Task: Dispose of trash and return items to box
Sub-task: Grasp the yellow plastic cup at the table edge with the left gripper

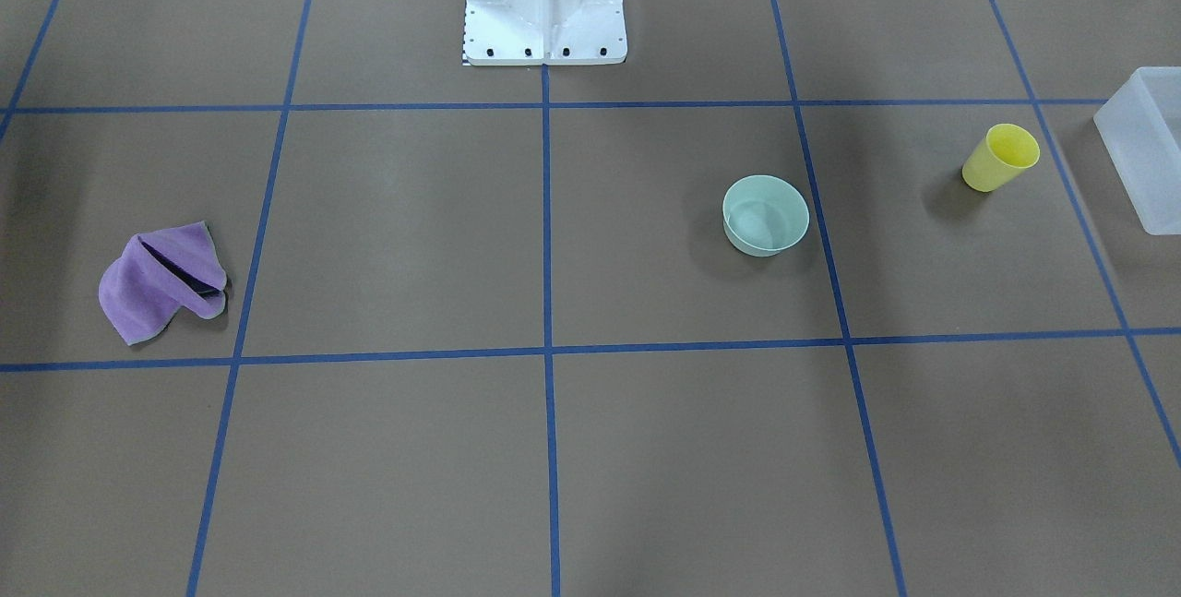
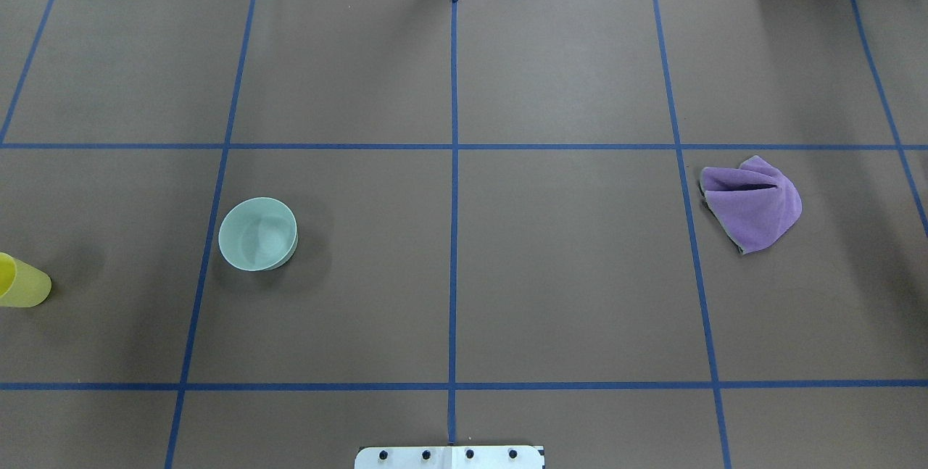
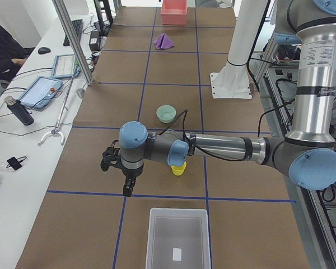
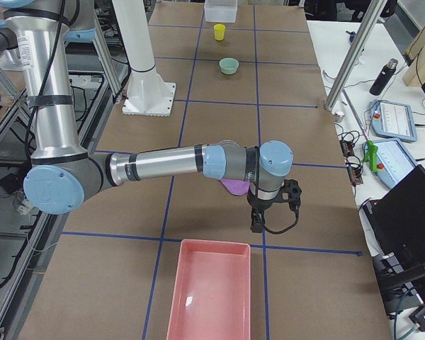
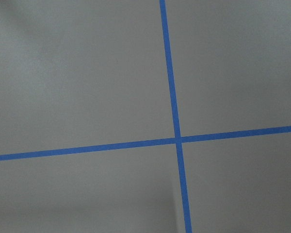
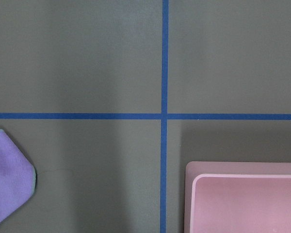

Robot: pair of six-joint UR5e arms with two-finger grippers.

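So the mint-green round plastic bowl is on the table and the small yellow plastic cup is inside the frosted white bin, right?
No: the front-facing view shows the small yellow plastic cup on the table too, outside the frosted white bin.

A robotics lab: blue tape grid (image 2: 454,237) on the table (image 2: 580,295), robot arm (image 3: 224,148), tablets (image 3: 40,91) alongside.

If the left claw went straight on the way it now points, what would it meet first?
The left claw points down, so it would likely meet the bare brown table near a blue tape crossing. Its wrist view shows nothing else below.
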